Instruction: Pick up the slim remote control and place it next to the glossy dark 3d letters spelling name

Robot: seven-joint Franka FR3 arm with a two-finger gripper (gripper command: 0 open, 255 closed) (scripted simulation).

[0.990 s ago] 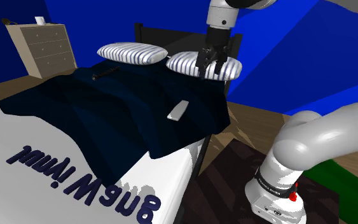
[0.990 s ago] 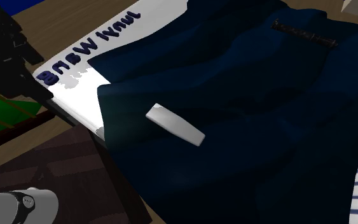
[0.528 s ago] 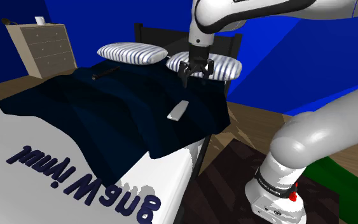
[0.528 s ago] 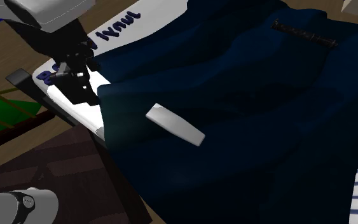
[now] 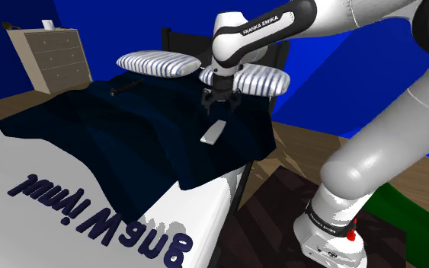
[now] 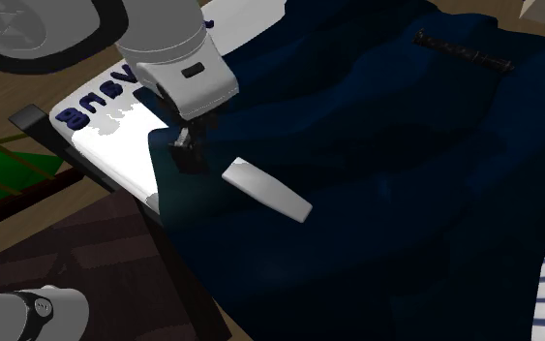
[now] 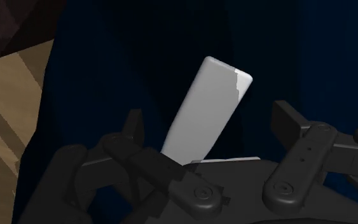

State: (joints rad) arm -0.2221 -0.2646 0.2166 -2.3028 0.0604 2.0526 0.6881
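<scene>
A bed (image 5: 22,156) with a white sheet is half covered by a dark blue blanket (image 5: 129,129). A pale grey remote (image 5: 213,132) lies flat on the blanket, near the bed's edge on the shoulder view's right. The white arm reaches over the bed, and its black claw (image 5: 220,101) hangs just above the remote's far end, pointing down. From the wrist, the claw (image 7: 208,118) is spread wide with the remote (image 7: 209,108) seen between the fingers, neither touching it. Dark glossy letters (image 5: 98,217) stand on the bare sheet at the bed's foot, well apart from the remote. Two striped pillows (image 5: 158,62) sit at the head.
</scene>
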